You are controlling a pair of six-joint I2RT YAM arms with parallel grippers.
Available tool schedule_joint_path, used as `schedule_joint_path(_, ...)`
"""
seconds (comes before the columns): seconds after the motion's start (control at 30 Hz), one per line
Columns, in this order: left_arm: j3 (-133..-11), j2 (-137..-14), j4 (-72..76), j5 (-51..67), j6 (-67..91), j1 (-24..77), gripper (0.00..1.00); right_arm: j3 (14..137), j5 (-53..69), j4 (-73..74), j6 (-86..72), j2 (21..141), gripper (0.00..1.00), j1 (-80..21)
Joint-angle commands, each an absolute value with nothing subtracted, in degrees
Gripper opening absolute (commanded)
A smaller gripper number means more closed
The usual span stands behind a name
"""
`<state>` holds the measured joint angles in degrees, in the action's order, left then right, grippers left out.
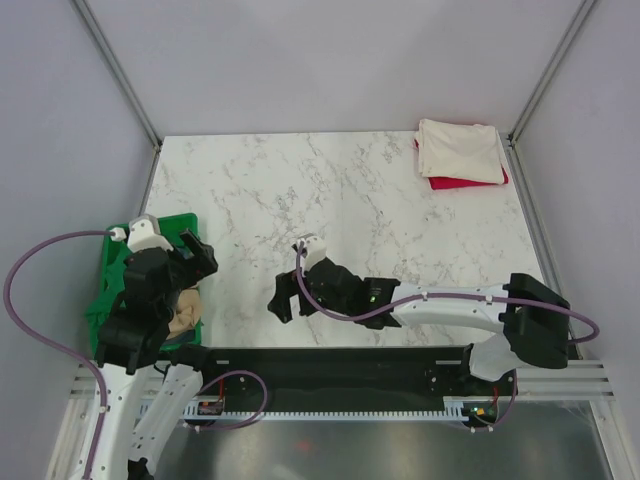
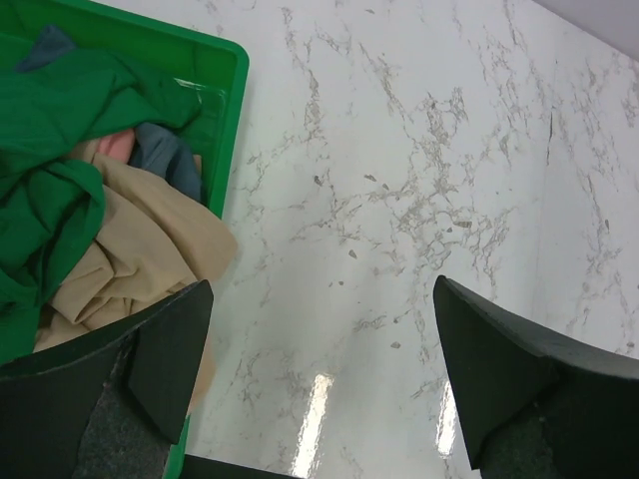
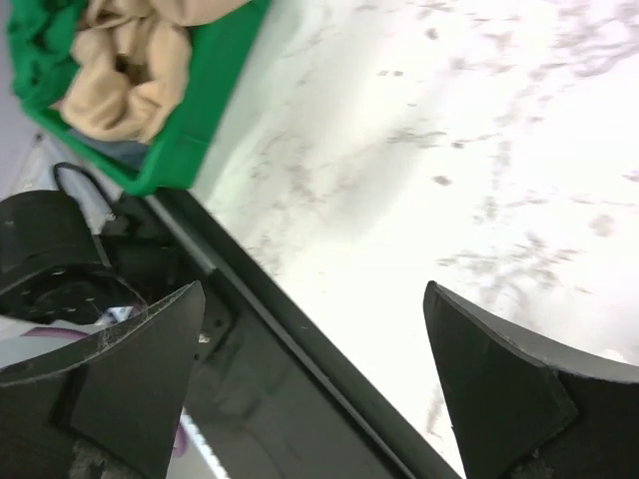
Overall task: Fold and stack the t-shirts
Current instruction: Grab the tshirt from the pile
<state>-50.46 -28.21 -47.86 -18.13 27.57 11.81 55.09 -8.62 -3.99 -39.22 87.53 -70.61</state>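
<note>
Marble table is keeping cream tee on red tee upper right, out of the way. Tan tee & green tee are waiting in bin lower left; left gripper, right gripper hovering spread, empty.

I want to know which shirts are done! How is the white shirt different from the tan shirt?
The white shirt is folded flat; the tan shirt is crumpled. The white shirt lies at the table's far right corner, on top of a red shirt; the tan shirt sits in the bin on the left, bunched with a green shirt. The white shirt is paler than the tan shirt. Both are soft cloth.
</note>
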Motion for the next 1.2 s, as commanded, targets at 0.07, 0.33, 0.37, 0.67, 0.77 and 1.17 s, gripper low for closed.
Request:
schedule_joint_path(0.07, -51.15, -27.69, -47.37, -22.32, 28.47, 11.43, 1.0, 52.83, -14.5, 1.94, -36.65, 82.88, 0.98, -70.22)
schedule_joint_path(0.33, -57.12, -39.08, -55.19, -40.67, 34.98, 11.16, 1.0, 50.28, -12.22, 1.85, -33.93, 84.99, 0.98, -69.08)
schedule_joint_path(0.37, -58.09, -40.16, -55.28, -42.26, 36.2, 9.68, 1.0, 49.66, -11.26, 1.67, -33.93, 84.73, 0.98, -69.0)
schedule_joint_path(0.67, -57.66, -51.49, -48.52, -19.08, 30.32, -24.16, 1.0, 39.21, -6.34, -5.18, -35.51, 80.51, 0.98, -67.85)
schedule_joint_path(0.77, -57.22, -53.95, -47.29, -20.39, 30.85, -26.26, 0.99, 37.71, -3.79, -7.2, -35.51, 80.33, 0.98, -67.41)
schedule_joint_path(1.17, -51.5, -58.89, -43.33, -12.31, 34.45, -37.79, 0.83, 32.79, -3.16, -7.3, -34.98, 74.28, 0.98, -67.15)
